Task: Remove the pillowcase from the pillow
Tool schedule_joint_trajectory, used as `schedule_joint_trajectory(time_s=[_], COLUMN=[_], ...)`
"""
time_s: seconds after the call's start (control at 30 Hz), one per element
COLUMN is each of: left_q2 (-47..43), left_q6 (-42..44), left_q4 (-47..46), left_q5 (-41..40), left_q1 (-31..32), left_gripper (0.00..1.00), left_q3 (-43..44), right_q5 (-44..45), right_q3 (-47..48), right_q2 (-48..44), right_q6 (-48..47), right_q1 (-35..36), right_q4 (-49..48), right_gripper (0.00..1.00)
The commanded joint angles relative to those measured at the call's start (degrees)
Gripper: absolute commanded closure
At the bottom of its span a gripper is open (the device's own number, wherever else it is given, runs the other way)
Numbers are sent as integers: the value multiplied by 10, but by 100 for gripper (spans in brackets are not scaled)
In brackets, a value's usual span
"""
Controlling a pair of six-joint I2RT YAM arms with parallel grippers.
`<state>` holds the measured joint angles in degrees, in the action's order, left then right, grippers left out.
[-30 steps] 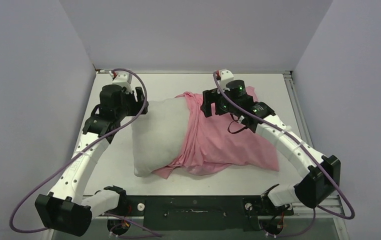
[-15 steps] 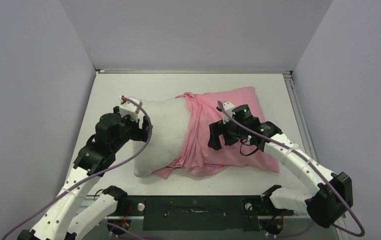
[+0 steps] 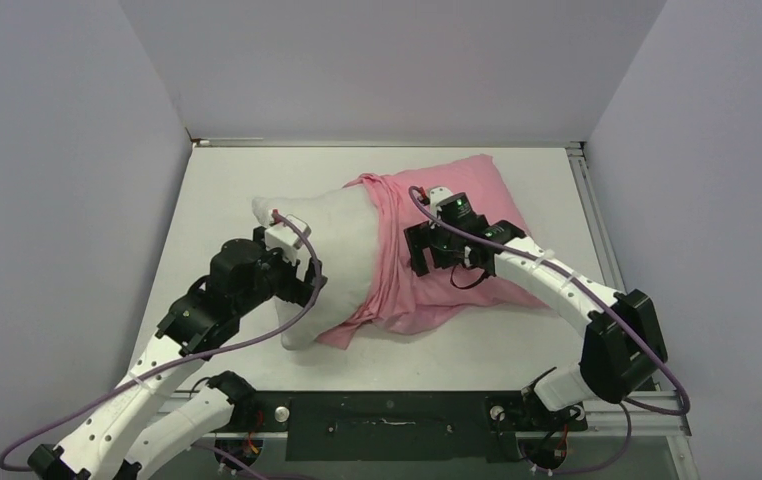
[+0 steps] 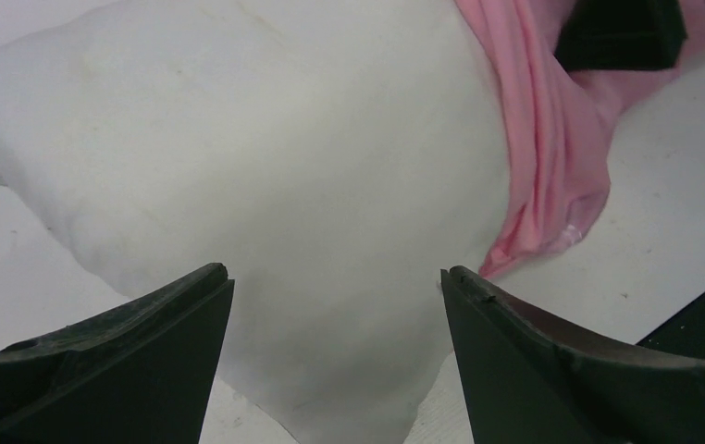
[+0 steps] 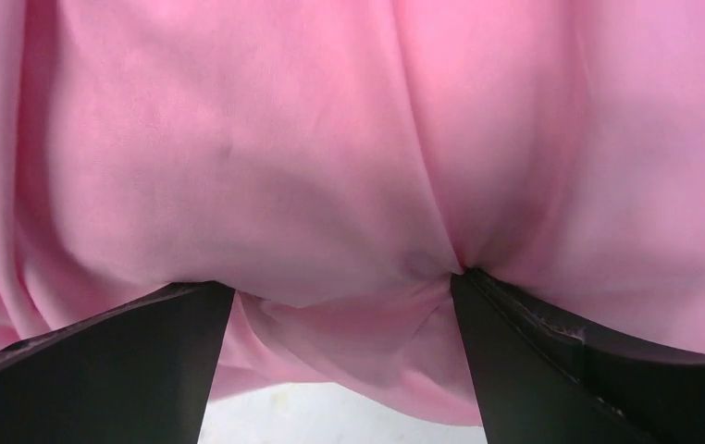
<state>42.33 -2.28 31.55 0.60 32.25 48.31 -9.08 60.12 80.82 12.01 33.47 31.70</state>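
Observation:
The white pillow (image 3: 325, 250) lies mid-table with its left half bare; it fills the left wrist view (image 4: 265, 166). The pink pillowcase (image 3: 472, 195) covers its right half, bunched in folds at the middle (image 4: 538, 139). My left gripper (image 3: 307, 285) is open over the pillow's near left corner, jaws either side of it, empty (image 4: 335, 277). My right gripper (image 3: 419, 258) is open and pressed into the pillowcase (image 5: 330, 166), with its fingertips (image 5: 478, 282) denting the fabric and a fold bulging between the jaws.
The white table (image 3: 227, 190) has a raised rail along the right edge (image 3: 589, 200). Grey walls close in on the left, back and right. A black bar (image 3: 387, 425) runs along the near edge between the arm bases.
The left arm has come from the pillow's far left end toward its near left corner. The right gripper has moved about on the pillowcase and now presses in; pillow and case have shifted.

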Motion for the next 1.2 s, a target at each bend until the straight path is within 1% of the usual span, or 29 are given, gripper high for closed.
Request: schedule_joint_trajectory(time_s=[0.0, 0.07, 0.1, 0.13, 0.3, 0.43, 0.57, 0.67, 0.83, 0.9, 0.93, 1.0, 1.13, 1.17], left_q2=[14, 28, 33, 42, 94, 150, 211, 250, 299, 323, 331, 338, 325, 321], left_q6=[-23, -34, -39, -45, -64, -67, -80, -113, -156, -169, -172, -174, -171, -171], left_q4=[-25, -24, -25, -26, -37, -38, -30, -22, -50, -61, -71, -92, -124, -126], left_q5=[-39, -65, -75, -87, -161, -212, -261, -305, -354, -359, -354, -327, -287, -283], left_q1=[51, 74, 85, 97, 155, 184, 212, 220, 217, 209, 205, 194, 185, 184], left_gripper=[14, 14, 9, 2, 4, 4, 4, 4, 4, 2, 3, 17, 51, 66], left_q3=[-1, 2, 4, 5, 19, 43, 62, 63, 42, 39, 36, 32, 28, 30], right_q5=[131, 127, 124, 122, 111, 95, 61, 38, -21, -44, -53, -67, -88, -92], right_q3=[86, 109, 117, 123, 116, 81, 43, 10, -60, -90, -104, -132, -188, -200], right_q2=[42, 54, 58, 61, 42, -5, -56, -92, -134, -143, -147, -155, -162, -161], right_q6=[-25, -32, -34, -34, -29, -23, -18, -11, -1, 2, 5, 14, 50, 59], right_q1=[-6, -8, -8, -8, -7, -7, -6, -6, -3, -3, -1, 1, 16, 22], right_q4=[-125, -146, -153, -159, -174, -186, -186, -182, -175, -176, -178, -190, -241, -264], right_gripper=[9, 9, 9, 9, 10, 10, 10, 10, 10, 10, 10, 10, 10, 10])
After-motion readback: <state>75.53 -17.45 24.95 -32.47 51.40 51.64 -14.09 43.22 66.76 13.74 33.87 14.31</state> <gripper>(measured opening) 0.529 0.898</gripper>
